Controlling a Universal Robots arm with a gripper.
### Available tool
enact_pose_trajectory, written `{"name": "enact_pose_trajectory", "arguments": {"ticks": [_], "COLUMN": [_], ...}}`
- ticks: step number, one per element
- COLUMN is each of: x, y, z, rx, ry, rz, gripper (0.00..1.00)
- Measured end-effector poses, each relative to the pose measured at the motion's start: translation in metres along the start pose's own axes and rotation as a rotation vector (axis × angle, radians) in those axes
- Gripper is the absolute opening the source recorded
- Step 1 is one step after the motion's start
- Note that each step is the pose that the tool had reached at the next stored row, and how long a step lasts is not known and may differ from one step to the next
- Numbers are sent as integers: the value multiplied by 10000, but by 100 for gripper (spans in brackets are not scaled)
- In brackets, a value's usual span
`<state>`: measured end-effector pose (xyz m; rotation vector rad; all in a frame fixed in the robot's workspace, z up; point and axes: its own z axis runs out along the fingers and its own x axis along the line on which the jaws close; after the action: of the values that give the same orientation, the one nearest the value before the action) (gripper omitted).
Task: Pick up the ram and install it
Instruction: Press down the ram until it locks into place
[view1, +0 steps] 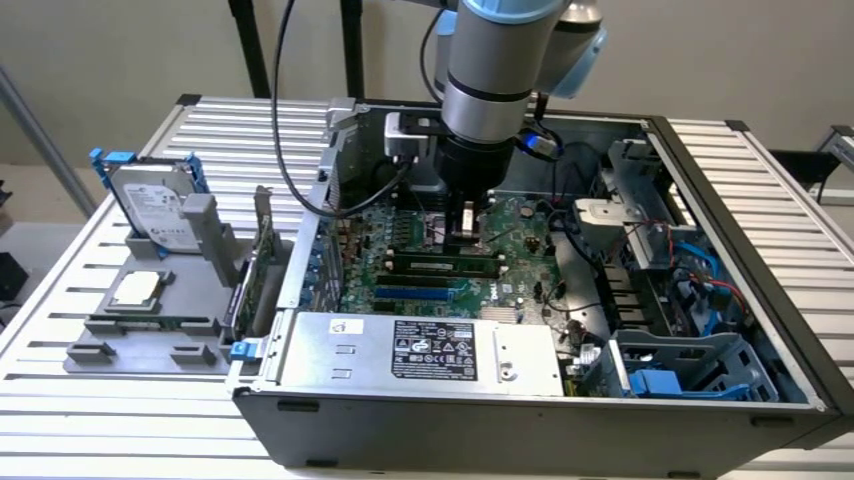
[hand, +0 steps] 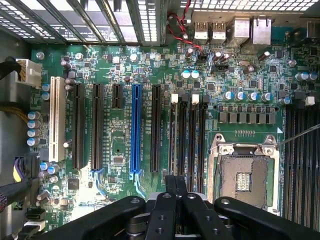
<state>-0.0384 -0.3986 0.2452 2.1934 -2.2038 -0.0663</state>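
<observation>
Hand: my hand (view1: 467, 225) is down inside the open computer case (view1: 747, 300), low over the motherboard (view1: 521, 215). In the wrist view the two fingers (hand: 170, 186) lie together with only a seam between them, and I see nothing gripped.
Below hand: in the wrist view the fingertips sit over the near ends of the black memory slots (hand: 192, 135), with the open processor socket (hand: 244, 172) to one side.
Ram, position: the ram (view1: 443, 266) stands on edge in a black slot. It is just beside my hand on the side toward the power supply box (view1: 427, 350), and apart from the fingers.
Ram, contact: not touching my hand, as far as the exterior view shows.
Ram, axis: the long axis runs across the exterior view from left to right, parallel to the blue slot (view1: 420, 293) next to it. The labelled face is turned toward the camera.
Ram, seating: I cannot tell whether the clips are latched.
Outside case: a grey tray (view1: 94, 350) on the bench (view1: 80, 400) at the exterior view's left carries a hard drive (view1: 150, 205) and a square processor chip (view1: 138, 290).
</observation>
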Motion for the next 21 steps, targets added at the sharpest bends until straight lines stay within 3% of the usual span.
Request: {"name": "enact_pose_trajectory", "arguments": {"ticks": [6,21], "x": [1,2], "y": [20,20], "z": [38,170], "rx": [225,279], "ry": [1,4], "rz": [-2,-4], "gripper": [11,11]}}
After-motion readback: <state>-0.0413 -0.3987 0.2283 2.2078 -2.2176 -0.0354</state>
